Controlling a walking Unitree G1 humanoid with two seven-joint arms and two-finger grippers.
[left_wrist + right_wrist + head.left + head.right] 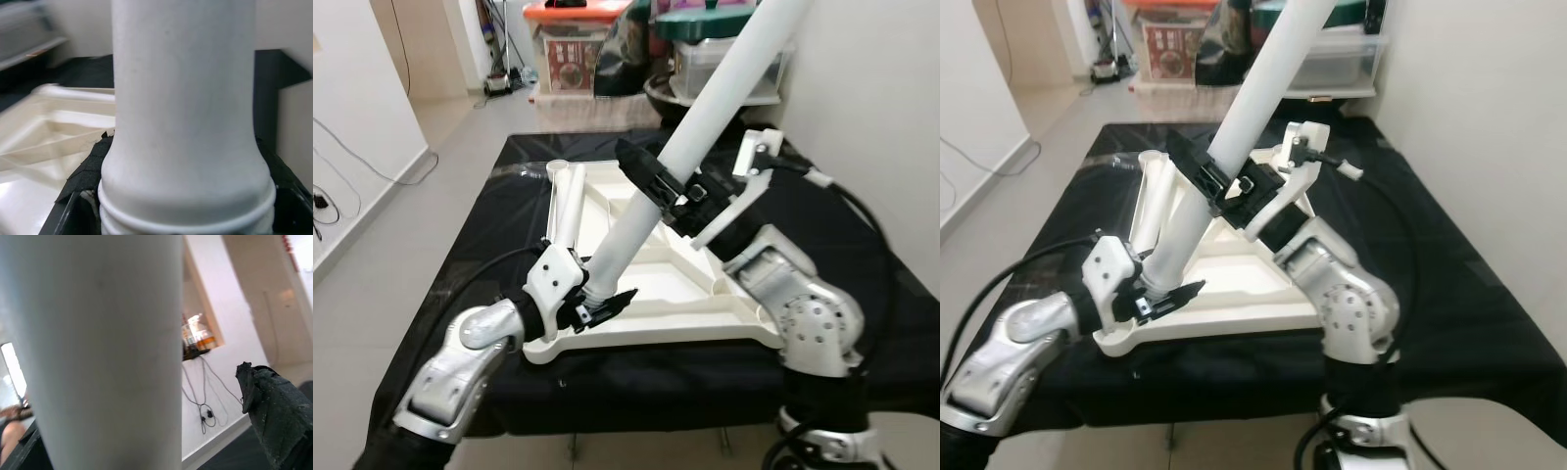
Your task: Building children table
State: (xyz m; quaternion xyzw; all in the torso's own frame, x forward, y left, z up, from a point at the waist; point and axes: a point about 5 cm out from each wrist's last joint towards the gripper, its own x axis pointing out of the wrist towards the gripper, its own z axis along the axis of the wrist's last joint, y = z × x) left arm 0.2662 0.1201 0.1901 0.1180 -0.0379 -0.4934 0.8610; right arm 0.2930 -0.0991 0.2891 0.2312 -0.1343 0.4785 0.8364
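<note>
Above the near left part of the upturned tabletop (636, 294), the left pincer (597, 305) is pinching the ribbed lower end of a white table leg (705, 127), its black fingers (617, 302) pressed against either side of the leg. Higher up the same leg, the right pincer (656, 186) is open around the shaft, one black finger (274, 411) visible beside the leg in the right wrist view. The leg is held tilted in the air, its foot above the tabletop's near left part and its upper end leaning away and to the right, out of the top of the head views. The tabletop is cream-white, lying underside up, with raised ribs forming a triangular pattern. A second leg (570, 191) lies flat along the tabletop's left edge. The tabletop rests on a surface covered with a black cloth (862, 245). Beyond the surface, against the back wall, are plastic storage boxes (573, 44) with an orange lid and a green lid. Cables (333, 186) trail along the floor by the left wall.
</note>
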